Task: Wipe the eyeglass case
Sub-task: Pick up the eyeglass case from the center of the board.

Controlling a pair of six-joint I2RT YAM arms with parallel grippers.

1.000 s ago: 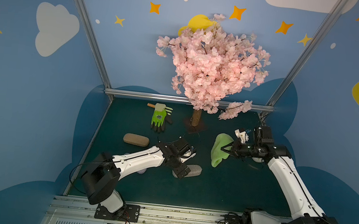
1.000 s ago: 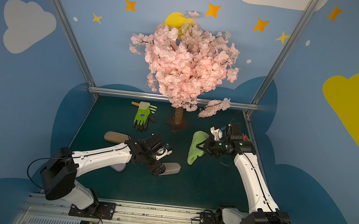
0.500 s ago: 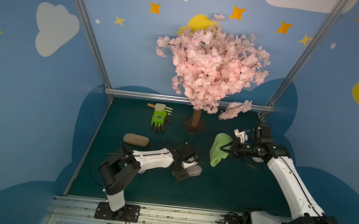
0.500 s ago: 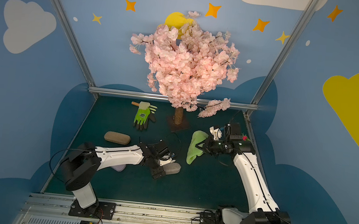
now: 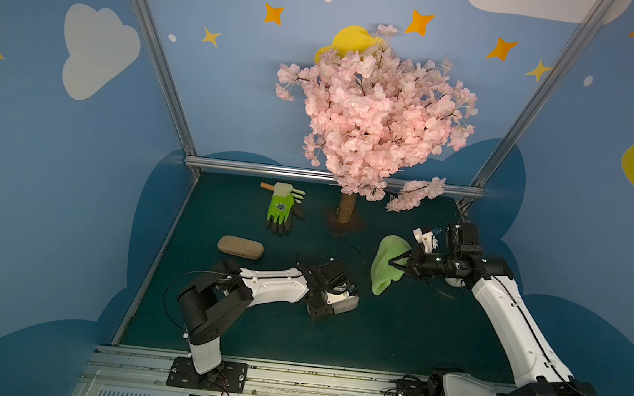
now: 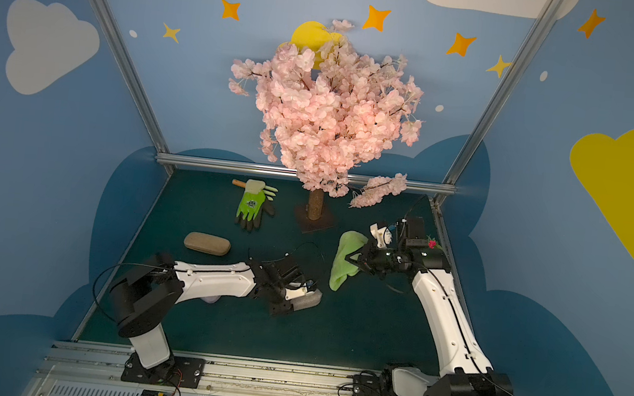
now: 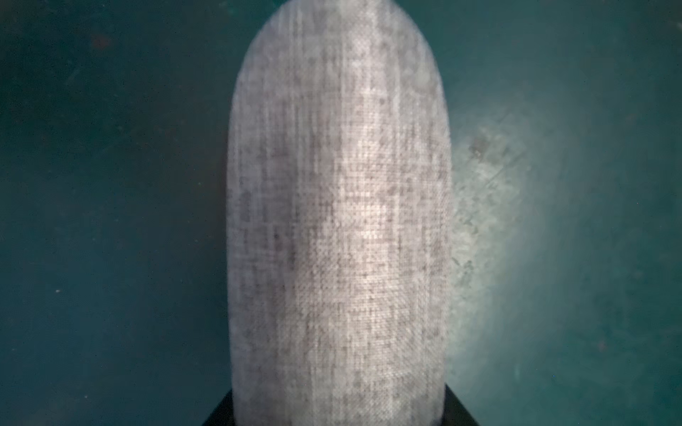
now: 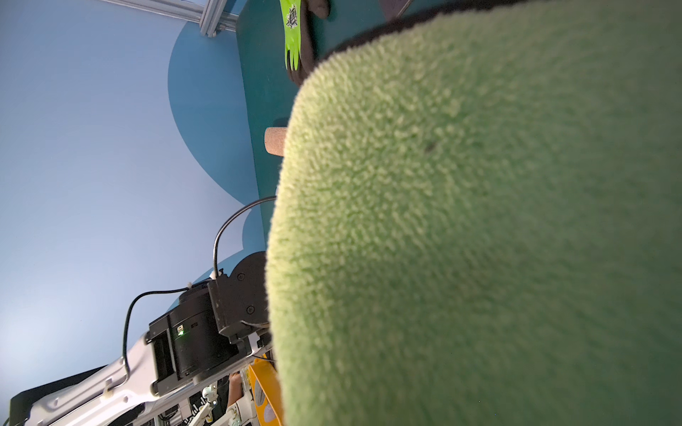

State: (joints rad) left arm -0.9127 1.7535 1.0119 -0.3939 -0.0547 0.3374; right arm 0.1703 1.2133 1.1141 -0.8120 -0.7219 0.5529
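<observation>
Tan case (image 5: 240, 246) lies far left on the green tabletop (image 5: 393, 335), apart from both my arms. Nearer the middle, my left hand (image 5: 330, 300) is down over the grey eyeglass case (image 5: 347, 303), which lies flat on the tabletop and runs out between my fingers; they sit at both its sides, but I cannot tell whether they squeeze it. To the right, my right hand (image 5: 397, 264) pinches the green cloth (image 5: 382, 270), which droops from it, near the case but apart.
</observation>
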